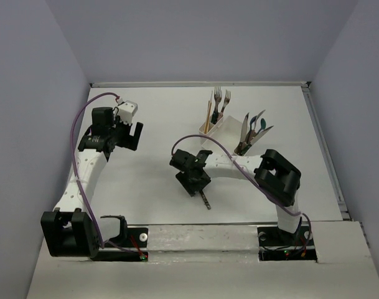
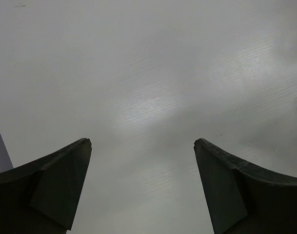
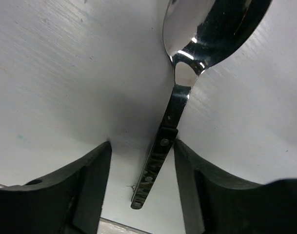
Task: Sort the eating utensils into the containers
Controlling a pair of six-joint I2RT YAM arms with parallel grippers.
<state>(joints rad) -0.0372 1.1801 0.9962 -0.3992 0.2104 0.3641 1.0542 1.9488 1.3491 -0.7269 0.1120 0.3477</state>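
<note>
Looks like one spoon point(image 3: 178, 105) is left, lying on the table point(image 1: 145, 187) near centre. The right gripper point(image 3: 142, 146) straddles its handle, jaws part-open, not clamped. The other utensils stand in the caddy point(image 1: 224, 132), just right of centre towards the back. The left gripper point(image 2: 142, 144) gapes wide, empty.

table point(image 1: 152, 187): white, matte | walls point(image 1: 27, 93): pale lavender, three sides | rail point(image 1: 328, 152): right edge

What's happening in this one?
The right pincer sits open around a dark-handled spoon lying on the table, with a finger on either side of the handle and not yet closed. The left pincer hangs open above the table, holding nothing. The white caddy already holds forks, chopsticks and other utensils upright.
</note>
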